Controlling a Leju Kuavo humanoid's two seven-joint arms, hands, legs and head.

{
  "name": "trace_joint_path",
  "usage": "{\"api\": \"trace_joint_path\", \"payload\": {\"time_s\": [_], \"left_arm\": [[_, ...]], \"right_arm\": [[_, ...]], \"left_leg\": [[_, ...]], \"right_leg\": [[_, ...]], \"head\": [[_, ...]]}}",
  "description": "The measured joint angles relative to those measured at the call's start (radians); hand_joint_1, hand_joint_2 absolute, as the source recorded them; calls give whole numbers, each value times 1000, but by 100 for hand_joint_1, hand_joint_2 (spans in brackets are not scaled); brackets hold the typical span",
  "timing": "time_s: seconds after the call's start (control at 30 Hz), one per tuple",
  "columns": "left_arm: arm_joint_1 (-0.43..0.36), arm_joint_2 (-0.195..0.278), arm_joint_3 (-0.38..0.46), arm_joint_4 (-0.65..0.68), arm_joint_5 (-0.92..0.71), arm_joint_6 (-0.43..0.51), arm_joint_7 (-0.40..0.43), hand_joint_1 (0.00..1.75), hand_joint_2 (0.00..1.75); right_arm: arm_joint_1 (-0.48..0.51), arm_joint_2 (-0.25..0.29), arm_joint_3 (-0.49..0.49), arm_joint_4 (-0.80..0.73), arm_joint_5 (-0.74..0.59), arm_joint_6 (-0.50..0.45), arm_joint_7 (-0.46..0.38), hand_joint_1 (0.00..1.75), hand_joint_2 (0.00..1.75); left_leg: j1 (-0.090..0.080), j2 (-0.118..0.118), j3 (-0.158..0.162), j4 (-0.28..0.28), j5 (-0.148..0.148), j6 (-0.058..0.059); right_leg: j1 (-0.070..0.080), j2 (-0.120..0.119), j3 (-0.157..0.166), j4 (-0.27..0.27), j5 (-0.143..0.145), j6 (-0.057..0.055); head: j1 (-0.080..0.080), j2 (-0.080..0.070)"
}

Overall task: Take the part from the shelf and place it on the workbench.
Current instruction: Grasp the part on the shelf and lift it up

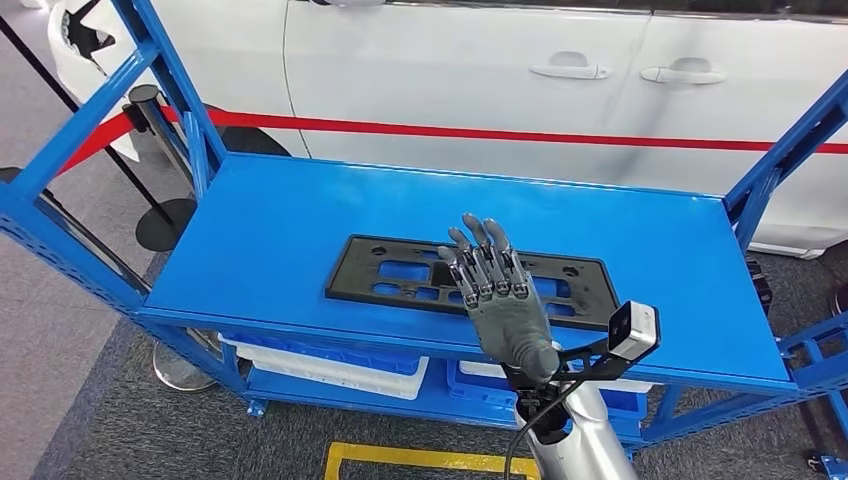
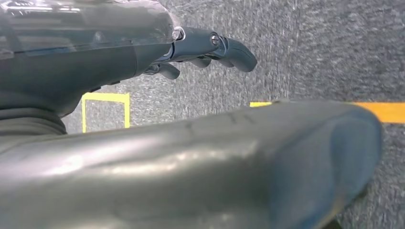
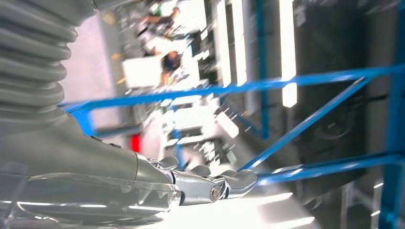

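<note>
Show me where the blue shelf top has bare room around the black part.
Bare blue shelf top lies left of the flat black slotted plastic part, right of it toward the frame post, and behind it toward the white car. The front edge is crowded: the right hand hovers over the part.

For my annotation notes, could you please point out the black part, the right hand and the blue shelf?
black part (image 1: 400,272), head view, left half of the frame.
right hand (image 1: 505,300), head view, back of the hand.
blue shelf (image 1: 260,230), head view, bare top surface.

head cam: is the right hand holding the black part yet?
No. The right hand is raised above the black part with its fingers straight and apart, and the part lies flat on the blue shelf.
</note>
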Motion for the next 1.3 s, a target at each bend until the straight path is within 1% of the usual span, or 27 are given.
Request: {"api": "trace_joint_path", "payload": {"time_s": [0.03, 0.07, 0.13, 0.2, 0.3, 0.37, 0.4, 0.47, 0.5, 0.53, 0.57, 0.63, 0.67, 0.7, 0.73, 0.8, 0.87, 0.9, 0.97, 1.0, 1.03, 1.07, 1.1, 1.13, 1.2, 1.23, 1.3], "left_arm": [[1, 0, -1, 0, -1, -2, -2, 0, 0], [1, -1, -2, 0, -2, -4, -3, 0, 0], [1, -2, -5, 0, -3, -10, -6, 0, 0], [1, -2, -6, 0, -3, -14, -9, 0, 0], [1, -2, -6, 0, -3, -15, -10, 0, 0], [1, -2, -6, 0, -3, -14, -11, 0, 0], [2, -2, -6, 0, -2, -14, -12, 0, 0], [4, -2, -6, 0, 1, -16, -16, 0, 0], [5, -2, -6, 0, 2, -16, -17, 0, 0], [7, -2, -6, 0, 3, -17, -18, 0, 0], [8, -2, -6, 0, 3, -17, -19, 0, 0], [8, -2, -6, 0, 3, -16, -19, 0, 0], [6, -2, -6, 0, 3, -15, -19, 0, 0], [4, -2, -6, 0, 2, -15, -19, 0, 0], [2, -2, -7, 0, 1, -15, -18, 0, 0], [-2, -2, -10, 0, -4, -18, -13, 0, 0], [-6, -3, -15, 0, -8, -24, -7, 0, 0], [-8, -3, -16, 0, -8, -26, -6, 0, 0], [-10, -2, -19, 0, -8, -30, -5, 0, 0], [-10, -2, -21, 0, -8, -31, -5, 0, 0], [-10, -2, -22, 0, -8, -32, -6, 0, 0], [-10, -2, -23, 0, -7, -32, -6, 0, 0], [-9, -2, -23, 0, -7, -33, -6, 0, 0], [-9, -3, -23, 0, -7, -33, -7, 0, 0], [-10, -3, -24, 0, -7, -34, -9, 0, 0], [-10, -3, -24, 0, -7, -35, -9, 0, 0], [-10, -3, -25, 0, -7, -35, -11, 0, 0]], "right_arm": [[2, -6, 2, 4, 20, -23, -1, 0, 175], [4, -12, 4, 8, 44, -49, -3, 0, 175], [5, -26, 10, 14, 109, -115, -7, 0, 175], [7, -38, 21, 21, 174, -182, -13, 0, 175], [11, -48, 35, 28, 207, -217, -17, 0, 175], [11, -50, 42, 29, 224, -234, -18, 0, 175], [12, -52, 47, 29, 252, -259, -17, 0, 175], [14, -55, 62, 29, 363, -358, -8, 0, 175], [15, -58, 72, 30, 434, -416, -1, 0, 175], [16, -60, 83, 30, 500, -469, 6, 0, 175], [16, -61, 93, 30, 553, -507, 12, 0, 175], [10, -63, 113, 31, 622, -555, 21, 0, 175], [3, -63, 122, 33, 648, -574, 27, 0, 175], [-6, -65, 131, 36, 676, -594, 34, 0, 175], [-18, -67, 142, 40, 708, -619, 43, 0, 175], [-49, -80, 174, 53, 824, -706, 75, 0, 175], [-82, -99, 215, 64, 966, -814, 111, 0, 175], [-96, -110, 234, 69, 1031, -865, 128, 0, 175], [-119, -129, 270, 80, 1151, -962, 163, 0, 175], [-126, -137, 287, 87, 1210, -1006, 181, 0, 175], [-130, -144, 301, 93, 1265, -1050, 200, 0, 175], [-133, -149, 314, 99, 1314, -1091, 219, 0, 175], [-137, -154, 326, 105, 1357, -1127, 239, 0, 175], [-144, -158, 336, 111, 1393, -1162, 258, 0, 175], [-166, -170, 362, 132, 1460, -1225, 294, 0, 175], [-175, -177, 375, 143, 1490, -1251, 309, 0, 175], [-184, -187, 397, 163, 1541, -1285, 335, 0, 175]], "left_leg": [[1, -1, 0, 1, -1, -1], [3, -1, 1, 3, -3, -3], [5, -2, 1, 10, -8, -11], [2, -3, -1, 18, -12, -22], [2, -3, -3, 18, -12, -40], [5, -2, -17, 51, -38, -50], [6, -2, -36, 97, -67, -53], [6, -2, -93, 231, -133, -57], [6, -2, -116, 285, -153, -58], [6, -2, -125, 309, -154, -58], [6, -2, -115, 292, -137, -57], [6, -1, -50, 163, -72, -50], [4, -1, -18, 96, -49, -46], [2, -2, 4, 50, -36, -41], [0, -2, 12, 29, -35, -38], [-1, -3, 13, 22, -32, -29], [2, -2, 15, 14, -26, -16], [4, -1, 17, 10, -23, -10], [3, -1, 16, 9, -22, -4], [2, -1, 16, 9, -22, -3], [2, -1, 16, 10, -22, -3], [2, -2, 16, 11, -23, -3], [2, -3, 17, 13, -24, -4], [2, -3, 18, 14, -26, -6], [-2, -4, 16, 19, -30, -14], [-4, -4, 15, 20, -31, -19], [-5, -3, 15, 18, -31, -28]], "right_leg": [[-4, 0, -12, 9, 13, 4], [-9, -1, -5, -20, 43, 7], [-16, -3, 49, -150, 118, 11], [-15, -2, 84, -239, 152, 5], [-10, 2, 85, -252, 157, -13], [-13, 1, 86, -258, 162, -28], [-14, -1, 86, -260, 164, -33], [-11, -3, 85, -259, 164, -39], [-9, -3, 84, -258, 164, -39], [-8, -2, 84, -257, 164, -40], [-7, -2, 84, -256, 163, -40], [-6, 0, 86, -254, 161, -38], [-4, 1, 85, -252, 160, -35], [-3, 1, 83, -251, 160, -31], [-1, 1, 81, -250, 161, -26], [0, 2, 79, -252, 163, -15], [-2, 2, 71, -231, 146, -5], [-4, 2, 54, -193, 123, 0], [-6, 1, -4, -72, 62, 6], [-7, 0, -33, -14, 43, 9], [-7, 0, -50, 17, 41, 10], [-7, 0, -51, 14, 57, 10], [-7, 0, -32, -31, 91, 8], [-7, 0, -1, -98, 129, 5], [-4, 0, 51, -216, 173, -2], [-1, 0, 62, -241, 177, -6], [0, 1, 64, -251, 175, -16]], "head": [[0, 0], [0, 0], [0, 0], [0, 0], [-1, 0], [-2, 0], [-2, 0], [-2, 0], [-2, 0], [-2, 0], [-2, 0], [-2, 0], [-2, 0], [-2, 0], [-1, 0], [-1, 0], [0, 0], [1, 0], [3, 0], [3, 0], [3, 0], [3, 0], [3, 0], [3, 0], [3, 0], [2, 0], [2, 0]]}}
